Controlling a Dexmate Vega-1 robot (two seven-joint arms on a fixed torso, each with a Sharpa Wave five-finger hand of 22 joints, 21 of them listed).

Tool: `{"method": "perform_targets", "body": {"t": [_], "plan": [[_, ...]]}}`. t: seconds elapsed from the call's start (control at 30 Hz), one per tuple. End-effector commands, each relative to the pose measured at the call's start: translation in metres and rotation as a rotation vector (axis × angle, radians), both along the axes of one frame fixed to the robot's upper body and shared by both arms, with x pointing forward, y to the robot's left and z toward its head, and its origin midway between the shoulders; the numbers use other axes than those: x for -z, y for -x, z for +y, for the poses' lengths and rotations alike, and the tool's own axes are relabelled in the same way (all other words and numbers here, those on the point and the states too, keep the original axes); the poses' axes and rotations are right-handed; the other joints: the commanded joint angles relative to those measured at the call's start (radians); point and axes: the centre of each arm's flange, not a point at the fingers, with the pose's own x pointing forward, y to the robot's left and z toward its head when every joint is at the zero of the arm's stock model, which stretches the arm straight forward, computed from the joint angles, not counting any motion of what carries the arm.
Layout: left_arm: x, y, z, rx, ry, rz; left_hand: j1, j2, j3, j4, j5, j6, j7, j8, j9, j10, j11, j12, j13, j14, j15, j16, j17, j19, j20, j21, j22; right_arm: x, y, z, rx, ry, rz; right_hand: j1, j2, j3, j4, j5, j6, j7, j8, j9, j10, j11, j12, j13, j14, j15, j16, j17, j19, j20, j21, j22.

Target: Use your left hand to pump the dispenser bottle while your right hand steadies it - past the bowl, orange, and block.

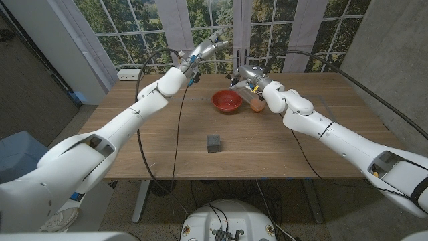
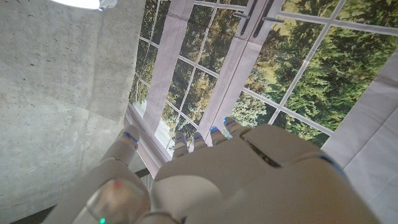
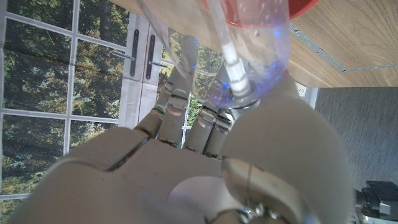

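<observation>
From the head view, you have the steadying half in hand and the pumping half still to do. Your right hand [image 1: 249,79] sits at the far side of the counter [image 1: 281,150], just beside the red bowl [image 1: 227,101], and it looks wrapped around the dispenser bottle [image 1: 241,61], whose dark top pokes out to the left of the hand. Something orange [image 1: 257,106] shows just under that hand, likely the orange, though it is mostly hidden. The dark block [image 1: 214,142] lies nearer you, well apart from both hands. Your left hand [image 1: 208,47] is raised in the air to the left of the bottle, fingers apart and holding nothing, near the pump head but not on it. You still have to bring it over the top and press down.

In the left wrist view, your left hand [image 2: 249,180] points at the window with its fingers [image 2: 180,144] loosely spread and empty; no bottle lies ahead of them, so the hand is not yet lined up with the pump.

In the right wrist view, your right hand [image 3: 205,168] has the clear dispenser bottle [image 3: 249,43] lying against its fingers [image 3: 177,93], which curl around the wall, with the white dip tube visible inside. The bowl [image 3: 305,9] shows just behind the bottle.
</observation>
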Motion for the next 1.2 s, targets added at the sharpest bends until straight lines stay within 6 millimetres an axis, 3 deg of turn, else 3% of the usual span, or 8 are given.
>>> {"method": "perform_targets", "body": {"t": [0.03, 0.5, 1.2], "plan": [[0.0, -0.006, 0.002, 0.065, 0.024, 0.038, 0.003, 0.022, -0.001, -0.005, 0.004, 0.009, -0.004, 0.005, 0.002, -0.017, -0.002, 0.005, 0.001, -0.047, -0.006, 0.007, 0.001, 0.005, 0.002, 0.006, 0.004, -0.009, -0.005, 0.006, 0.004, -0.009, 0.008, 0.158, 0.16, -0.006, -0.003, 0.005, 0.007, -0.002, -0.007, 0.001, 0.009, 0.001, 0.0, 0.005, 0.167, -0.215, 0.002, 0.021, -0.004, -0.172, 0.01, 0.001], [0.011, -0.018, -0.022, 0.148, -0.028, 0.102, 0.0, -0.006, -0.016, -0.018, 0.0, 0.01, -0.007, 0.003, 0.002, -0.015, -0.003, 0.003, 0.001, -0.047, -0.005, 0.004, 0.002, 0.002, -0.001, 0.002, 0.003, -0.014, -0.008, 0.01, 0.038, -0.011, -0.006, 0.161, 0.16, -0.011, -0.003, 0.008, 0.011, 0.005, -0.011, -0.003, 0.01, 0.001, -0.004, 0.007, 0.174, -0.215, 0.001, 0.029, -0.005, -0.172, 0.018, 0.001], [0.027, -0.028, -0.062, 0.184, -0.118, 0.137, 0.004, -0.033, -0.03, -0.041, -0.002, 0.003, -0.008, 0.0, 0.002, -0.029, 0.0, -0.004, 0.002, -0.059, 0.001, -0.002, 0.002, -0.022, 0.0, -0.008, 0.002, -0.018, 0.005, 0.025, -0.001, 0.009, -0.03, 0.169, 0.159, -0.018, -0.004, 0.012, 0.017, 0.018, -0.017, -0.007, 0.023, 0.006, -0.011, 0.0, 0.182, -0.215, -0.002, 0.039, -0.003, -0.171, 0.032, 0.001]]}}
